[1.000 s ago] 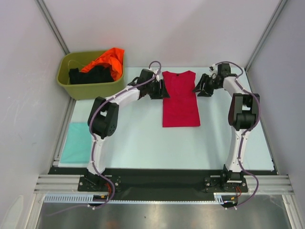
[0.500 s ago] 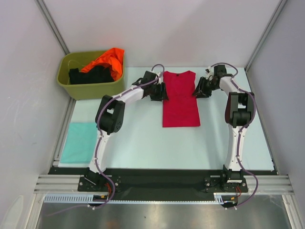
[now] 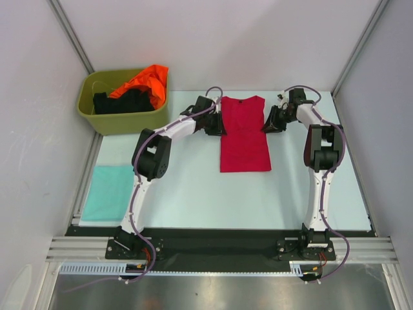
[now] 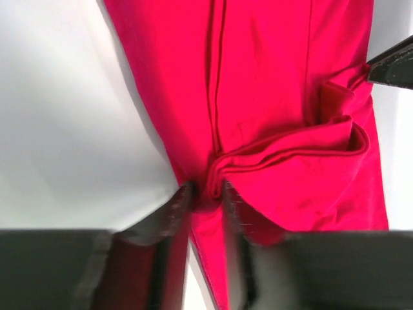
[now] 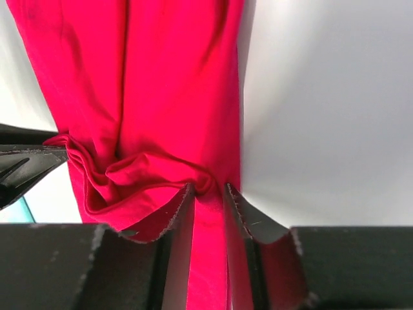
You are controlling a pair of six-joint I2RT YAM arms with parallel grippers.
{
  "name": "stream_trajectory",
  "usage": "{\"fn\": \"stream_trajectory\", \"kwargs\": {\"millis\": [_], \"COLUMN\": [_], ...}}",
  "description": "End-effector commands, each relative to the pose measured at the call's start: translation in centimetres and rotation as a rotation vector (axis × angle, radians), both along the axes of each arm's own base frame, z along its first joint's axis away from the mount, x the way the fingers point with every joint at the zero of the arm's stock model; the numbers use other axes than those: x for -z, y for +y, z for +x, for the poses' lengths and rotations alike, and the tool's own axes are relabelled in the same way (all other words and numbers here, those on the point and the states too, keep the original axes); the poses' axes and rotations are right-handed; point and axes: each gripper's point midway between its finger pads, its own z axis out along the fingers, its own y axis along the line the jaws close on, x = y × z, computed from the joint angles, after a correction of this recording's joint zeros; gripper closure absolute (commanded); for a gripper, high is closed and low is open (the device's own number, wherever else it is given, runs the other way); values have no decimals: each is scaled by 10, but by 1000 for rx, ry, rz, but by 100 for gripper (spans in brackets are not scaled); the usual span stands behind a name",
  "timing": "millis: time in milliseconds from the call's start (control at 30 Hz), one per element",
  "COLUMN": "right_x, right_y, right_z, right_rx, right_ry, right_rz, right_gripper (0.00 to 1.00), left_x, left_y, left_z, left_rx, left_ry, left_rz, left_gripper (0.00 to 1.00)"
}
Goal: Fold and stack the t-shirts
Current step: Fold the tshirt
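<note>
The crimson-red t-shirt (image 3: 244, 135) lies flat on the table with its sleeves folded in and its collar at the far end. My left gripper (image 3: 218, 124) sits at the shirt's left edge about halfway down, and my right gripper (image 3: 266, 124) at the right edge opposite. In the left wrist view the left gripper (image 4: 206, 192) is shut on a bunched fold of the red cloth (image 4: 271, 97). In the right wrist view the right gripper (image 5: 210, 188) pinches a puckered fold of the same shirt (image 5: 161, 84). A pale teal t-shirt (image 3: 108, 192) lies folded square at the near left.
An olive-green tub (image 3: 87, 106) stands at the far left corner, holding an orange t-shirt (image 3: 145, 81) and a black one (image 3: 122, 102). Grey walls close in the table on three sides. The arm bases are at the near edge.
Both grippers moved slightly inward onto the red shirt's side edges and their jaws narrowed onto the cloth. The shirt itself has stayed in place.
</note>
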Motion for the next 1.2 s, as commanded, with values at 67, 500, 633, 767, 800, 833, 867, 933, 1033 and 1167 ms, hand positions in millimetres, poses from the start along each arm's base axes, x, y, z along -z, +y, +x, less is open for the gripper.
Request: {"fn": "stream_trajectory", "kwargs": {"millis": [67, 500, 633, 767, 800, 833, 867, 933, 1033, 1167], "right_x": [-6, -9, -10, -20, -27, -28, -30, -36, -48, -70], "right_y": [0, -31, -26, -23, -23, -23, -24, -26, -26, -22], "right_z": [14, 20, 21, 29, 33, 32, 33, 33, 22, 0], "right_rx": [-4, 77, 60, 55, 54, 55, 58, 68, 98, 111], "right_ry": [-31, -47, -51, -70, -85, -78, -81, -81, -61, -61], "right_rz": [-11, -54, -23, -2, 1, -2, -3, -1, 3, 28], "right_gripper": [80, 100, 79, 69, 66, 59, 57, 56, 56, 54], "left_x": [-17, -14, -18, -30, -36, -40, -44, -55, -80, -112], "left_y": [-1, 15, 13, 13, 13, 14, 14, 16, 20, 18], "left_z": [16, 27, 29, 27, 26, 26, 26, 24, 19, -3], "left_rx": [-36, -106, -101, -90, -85, -82, -81, -69, -61, -44], "left_ry": [-27, 5, 9, -2, -12, -16, -21, -40, -91, -143], "left_rz": [-47, -64, -71, -77, -76, -75, -74, -67, -49, -40], "left_gripper": [80, 100, 84, 66, 60, 57, 54, 52, 51, 54]}}
